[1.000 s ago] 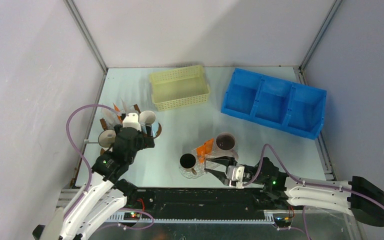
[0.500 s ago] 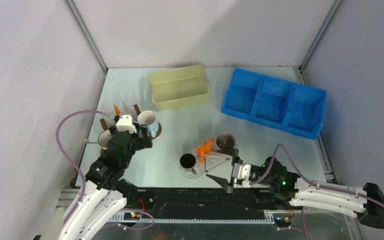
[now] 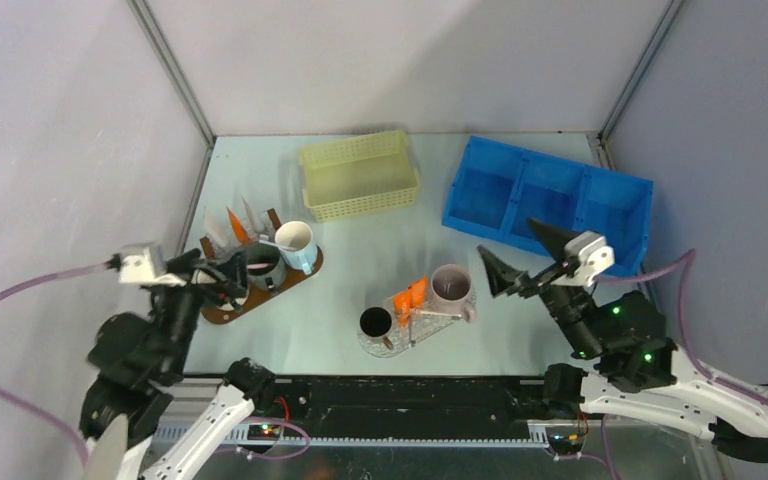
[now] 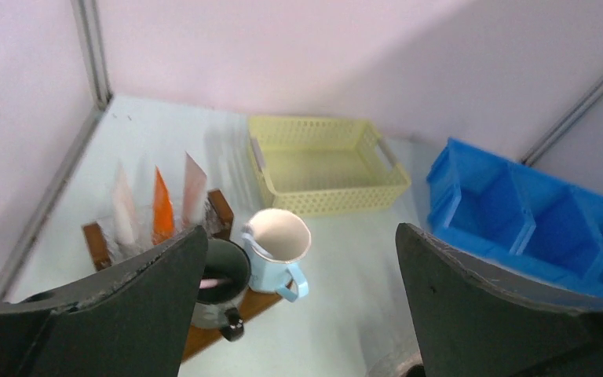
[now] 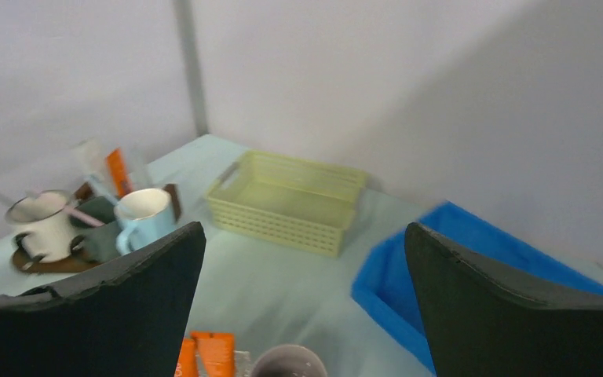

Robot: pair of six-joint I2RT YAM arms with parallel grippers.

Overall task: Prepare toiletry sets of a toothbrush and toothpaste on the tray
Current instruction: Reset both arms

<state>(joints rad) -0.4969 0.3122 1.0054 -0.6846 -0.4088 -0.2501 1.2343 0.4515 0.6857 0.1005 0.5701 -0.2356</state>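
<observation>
Retreat marks both arms since a second ago. The left end effector (image 4: 300, 234), which then hung right over the mugs on the wooden tray (image 3: 260, 296), has pulled back toward the near left corner of the bench (image 3: 360, 250), and the dark and light blue mugs now show uncovered. Its fingers are spread wide with nothing between them. The right end effector (image 3: 508, 241), low at the near edge of the clear tray (image 3: 392, 346) a second ago, now stands raised to that tray's right, in front of the blue bin (image 3: 550, 205), its fingers also wide apart and empty. The orange tubes (image 3: 410, 297) lean where they did, on the clear tray between the black mug (image 3: 375, 322) and the pink-grey mug (image 3: 450, 285). On the wooden tray a pink toothbrush (image 5: 81, 214) lies across the white mug (image 5: 41, 226) and the dark mug (image 4: 220, 287), with the light blue mug (image 4: 279, 243) just beside them. The upright tubes (image 4: 162, 210), two white and one orange, stand at that tray's far end. The yellow basket (image 3: 360, 175) sits beyond, near the back wall, left of the blue bin. Nothing lies between either end effector and the trays.
</observation>
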